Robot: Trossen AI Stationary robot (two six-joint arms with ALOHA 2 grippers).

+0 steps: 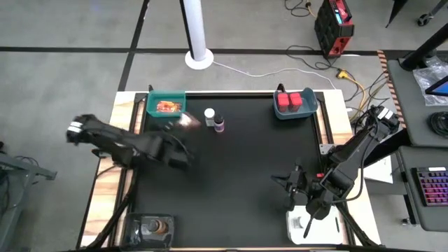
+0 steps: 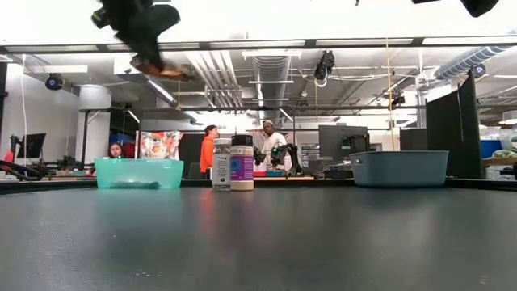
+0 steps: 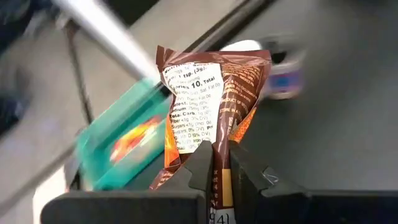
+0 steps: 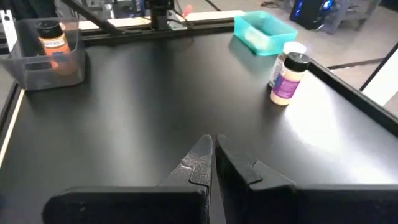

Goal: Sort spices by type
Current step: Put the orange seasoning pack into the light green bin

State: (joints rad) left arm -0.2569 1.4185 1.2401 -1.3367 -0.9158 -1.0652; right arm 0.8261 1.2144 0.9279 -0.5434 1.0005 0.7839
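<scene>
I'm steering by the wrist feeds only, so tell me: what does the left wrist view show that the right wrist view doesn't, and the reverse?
Only the left wrist view shows the brown spice packet pinched in the left gripper, hanging near the teal bin that already holds an orange packet.

Only the right wrist view shows the clear tray with an orange-labelled jar, and the right gripper with jaws shut on nothing.

Both show the teal bin, the two bottles and the black table.

A robotics lab: exposed ceiling ducts (image 2: 275, 69), monitors (image 2: 343, 141), and people (image 2: 210, 145) behind the black table (image 1: 231, 175).
</scene>
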